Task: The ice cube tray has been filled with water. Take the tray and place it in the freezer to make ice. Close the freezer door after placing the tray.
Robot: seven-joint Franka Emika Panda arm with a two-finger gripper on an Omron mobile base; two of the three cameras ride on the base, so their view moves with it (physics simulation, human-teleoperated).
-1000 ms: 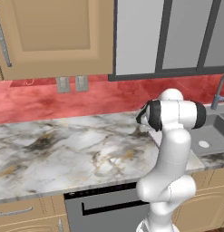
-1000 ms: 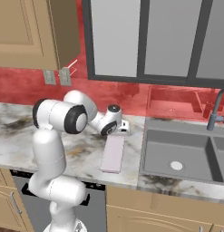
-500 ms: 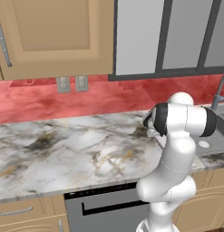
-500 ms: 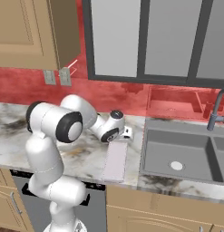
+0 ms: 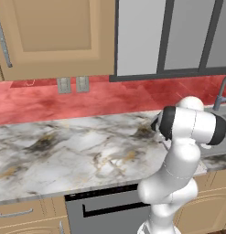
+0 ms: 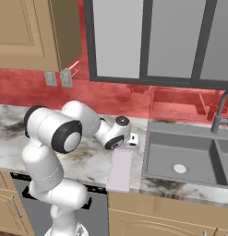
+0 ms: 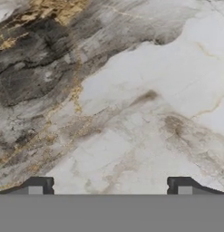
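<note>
Here, fingers [image 7: 109, 186] spread wide, over marble counter [image 7: 131, 113], holding ice cube tray [image 6: 119, 170]

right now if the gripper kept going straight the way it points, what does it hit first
Most likely the bare marble counter. The hand view looks along the gripper onto veined stone, with the held tray across the fingers at the bottom of the view. The ice cube tray is in the gripper, carried above the counter, though depth is unclear.

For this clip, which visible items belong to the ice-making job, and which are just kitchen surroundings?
Belongs to the job:
- ice cube tray, held above the counter
- gripper, holding the tray, pointed at bare marble

Just surroundings:
- marble counter
- sink and faucet
- wall outlets
- upper cabinets
- dishwasher below the counter
</note>
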